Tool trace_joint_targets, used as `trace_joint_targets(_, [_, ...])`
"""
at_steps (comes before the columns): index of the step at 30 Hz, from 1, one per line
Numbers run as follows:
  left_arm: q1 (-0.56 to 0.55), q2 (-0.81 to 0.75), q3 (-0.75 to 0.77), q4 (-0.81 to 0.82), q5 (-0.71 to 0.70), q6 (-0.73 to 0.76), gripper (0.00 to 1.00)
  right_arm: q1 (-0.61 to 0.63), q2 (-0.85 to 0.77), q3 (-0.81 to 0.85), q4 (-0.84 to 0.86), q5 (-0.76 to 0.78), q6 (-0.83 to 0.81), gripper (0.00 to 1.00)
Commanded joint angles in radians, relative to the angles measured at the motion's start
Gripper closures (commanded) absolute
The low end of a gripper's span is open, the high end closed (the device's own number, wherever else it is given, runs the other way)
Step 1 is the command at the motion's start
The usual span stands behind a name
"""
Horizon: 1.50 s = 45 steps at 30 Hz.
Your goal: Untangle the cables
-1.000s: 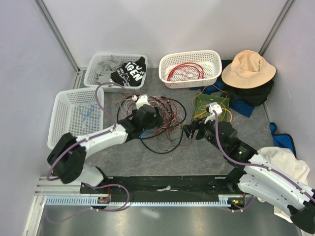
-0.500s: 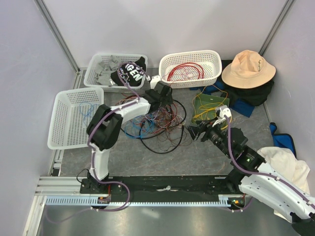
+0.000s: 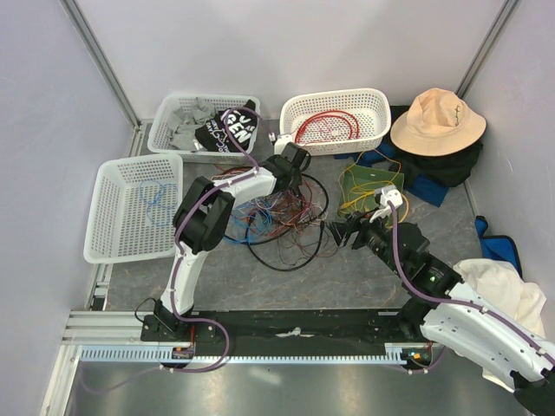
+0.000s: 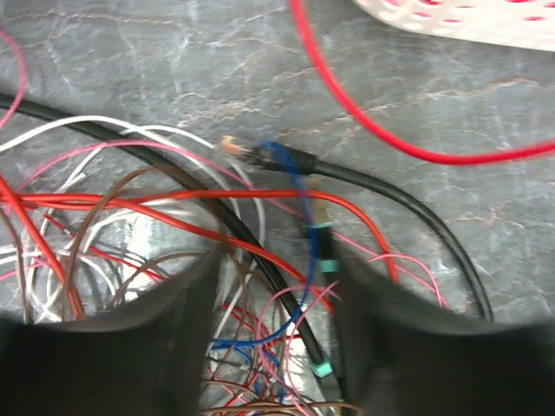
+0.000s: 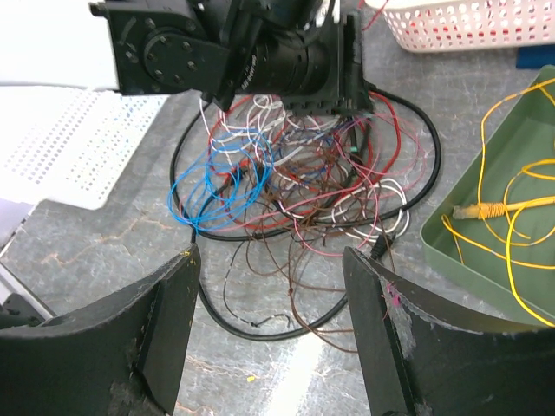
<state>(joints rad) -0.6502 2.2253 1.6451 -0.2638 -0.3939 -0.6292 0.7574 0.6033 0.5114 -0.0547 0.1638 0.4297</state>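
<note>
Your left gripper [image 4: 269, 347] hangs low over the far side of the heap. Its two fingers are about half open and pinch nothing. Your right gripper [image 5: 269, 347] is spread wide and holds nothing. It sits at the near right side of the heap, facing in.

Biggest is the grey table [image 3: 347, 277]. On it, the left basket [image 3: 113, 230] has a blue coil [image 3: 154, 198] in it. The back basket [image 3: 342, 144] has a red coil [image 3: 325, 124]. The green tray [image 3: 354, 184] has yellow wires [image 5: 486, 211]. So it looks like you are sorting by colour, and a good part of the job is not done.

The heap of cables [image 3: 277, 217] lies in the middle of the table, between your two arms. It is a loose mess of red, white, brown, pink, blue and black.

Between your left fingers runs one blue wire [image 4: 302, 195]. Right beside it, touching, is a thick black cable [image 4: 399, 191].

I think the blue wire is your pick. Next, go down a little and close on that blue wire alone, not the black one. Then lift slowly. If the whole heap comes up, use your right gripper to hold it down.
</note>
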Motion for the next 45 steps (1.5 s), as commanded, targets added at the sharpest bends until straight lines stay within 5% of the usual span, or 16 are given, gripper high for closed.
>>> trace_joint_targets(1, [-0.003, 0.025, -0.008, -0.060, -0.017, 0.092, 0.75, 0.003, 0.006, 0.029, 0.013, 0.019, -0.008, 0.26])
trace_joint_targets(4, [-0.002, 0.011, -0.040, -0.074, 0.000, 0.089, 0.98, 0.003, -0.002, 0.032, 0.012, 0.020, -0.009, 0.26])
trace_joint_targets(7, [0.003, -0.039, -0.123, -0.078, 0.006, 0.054, 0.98, 0.003, -0.013, 0.036, 0.009, 0.019, -0.006, 0.26])
trace_joint_targets(14, [0.014, -0.456, -0.396, 0.043, 0.066, 0.074, 0.98, 0.003, 0.013, 0.041, 0.038, 0.017, 0.007, 0.26])
trace_joint_targets(21, [0.040, -0.738, -0.472, 0.014, 0.101, 0.100, 0.98, 0.002, 0.035, 0.009, 0.104, -0.003, 0.040, 0.26])
trace_joint_targets(27, [0.052, -0.835, -0.479, 0.041, 0.194, 0.134, 0.98, 0.003, 0.176, 0.012, 0.182, -0.023, 0.057, 0.24])
trace_joint_targets(35, [0.058, -0.877, -0.507, -0.087, 0.109, 0.143, 0.98, 0.003, 0.364, 0.071, 0.292, -0.038, 0.057, 0.23])
trace_joint_targets(39, [0.078, -0.859, -0.620, -0.092, 0.105, 0.027, 0.11, 0.003, 0.469, 0.127, 0.293, -0.017, 0.055, 0.23])
trace_joint_targets(40, [0.081, -0.856, -0.648, -0.080, 0.105, 0.017, 0.01, 0.003, 0.478, 0.133, 0.296, -0.020, 0.055, 0.23])
trace_joint_targets(45, [0.078, -0.827, -0.634, 0.023, 0.104, -0.027, 0.00, 0.003, 0.457, 0.127, 0.302, -0.014, 0.057, 0.23])
